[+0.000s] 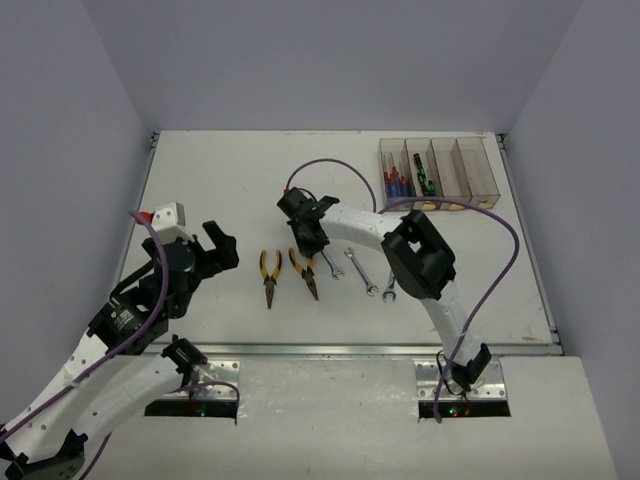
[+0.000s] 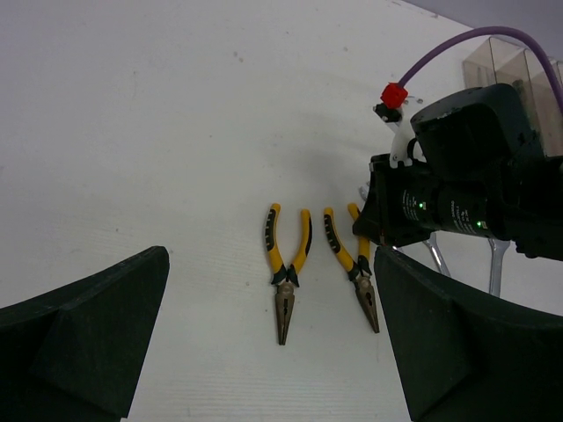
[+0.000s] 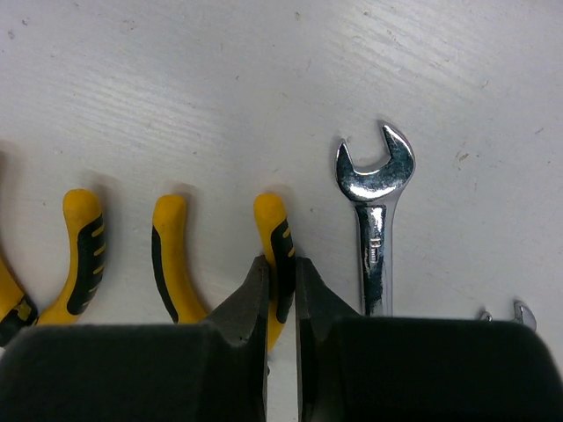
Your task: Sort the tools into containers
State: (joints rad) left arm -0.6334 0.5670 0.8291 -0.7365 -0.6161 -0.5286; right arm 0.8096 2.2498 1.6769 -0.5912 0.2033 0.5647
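Two pliers [image 1: 269, 276] and three wrenches [image 1: 361, 270] lie on the tabletop [image 1: 220, 180]; four bins [image 1: 470, 172] stand beyond the wrenches. Right end effector [image 3: 281, 272], nearly together, apparently clamps one handle of the wrench-side pliers [image 3: 280, 237]. Left end effector [image 1: 225, 247]: wide apart, empty.

Left gripper [image 1: 224, 247] hangs with jaws wide; right gripper [image 1: 307, 243] points down, jaws pinching pliers [image 3: 280, 255].

Lab cell: white table [image 1: 220, 180], plain grey walls [image 1: 330, 60].

Room around the right pliers [image 3: 170, 251] is tight: a wrench [image 3: 374, 233] lies just beside one handle, the left pliers [image 3: 79, 255] beside the other. Open table [image 1: 200, 180] lies left of both.
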